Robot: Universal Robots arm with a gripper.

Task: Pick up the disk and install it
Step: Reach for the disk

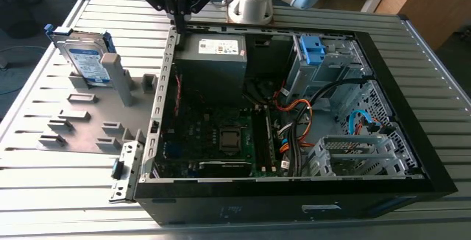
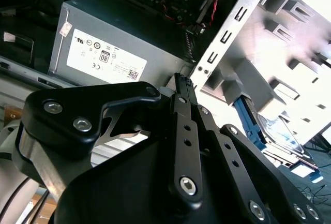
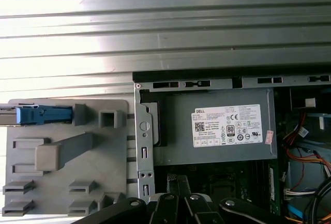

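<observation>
**Approach step: disk not yet grasped**

Pincer (image 2: 182, 81) closed and empty, poised over the case (image 1: 434, 157) wall. Disk (image 1: 83, 60) stands on edge in the grey holder (image 1: 74, 124) beside the case. Judgement: pickup needs the jaws opened and aligned over the disk's top edge.

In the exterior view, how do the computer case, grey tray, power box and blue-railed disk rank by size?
Largest to smallest as they look:
computer case
grey tray
power box
disk, which stands on edge in the tray, so its rank against the power box is unsure.
</observation>
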